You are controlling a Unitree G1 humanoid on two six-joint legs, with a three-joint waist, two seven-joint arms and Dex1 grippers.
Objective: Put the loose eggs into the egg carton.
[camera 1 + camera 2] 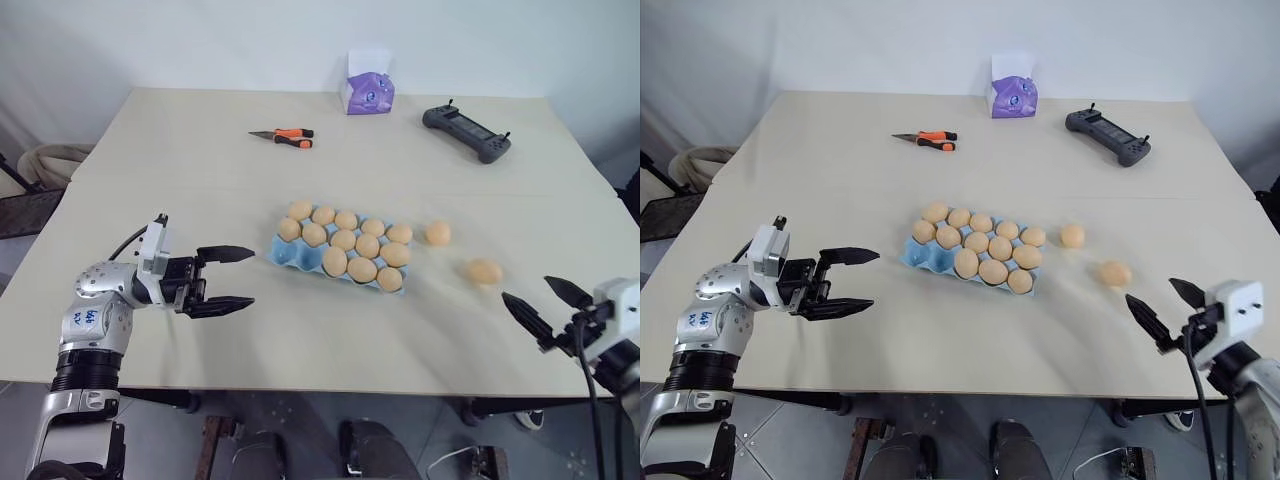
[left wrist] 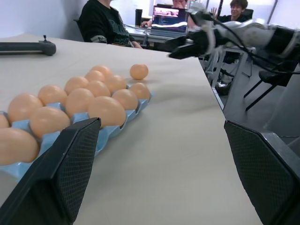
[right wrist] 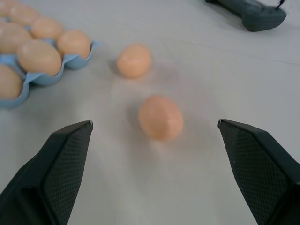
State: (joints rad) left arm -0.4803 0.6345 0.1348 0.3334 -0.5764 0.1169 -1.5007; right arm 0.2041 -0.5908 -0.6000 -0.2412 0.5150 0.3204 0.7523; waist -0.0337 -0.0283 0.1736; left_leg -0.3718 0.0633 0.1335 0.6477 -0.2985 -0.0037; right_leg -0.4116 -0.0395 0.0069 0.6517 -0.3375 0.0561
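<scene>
On the beige table [image 1: 200,150], near its centre, the light-blue egg carton [image 1: 284,253] is seen, its cups almost wholly filled with tan eggs; two bare blue cups are visible at the carton's 9 o'clock corner. Two loose eggs remain on the tabletop at about 3 o'clock from the carton: the nearer egg [image 1: 437,233] lies just beside the carton's edge, and the farther egg [image 1: 484,271] rests apart from it, toward 4 o'clock. The right gripper [image 1: 548,303] is held low at the table's 4 o'clock margin, fingers spread wide and empty, aimed level toward the farther egg, which is framed between the fingers in the right wrist view; this placement is judged an approach for the next pick. The left gripper [image 1: 229,278] is held at 9 o'clock from the carton, spread wide and empty, pointed toward it, probably parked clear of the working arm. At 12 o'clock, a purple tissue box [image 1: 369,90], orange-handled pliers [image 1: 284,136] and a black controller [image 1: 467,130] lie unused.
</scene>
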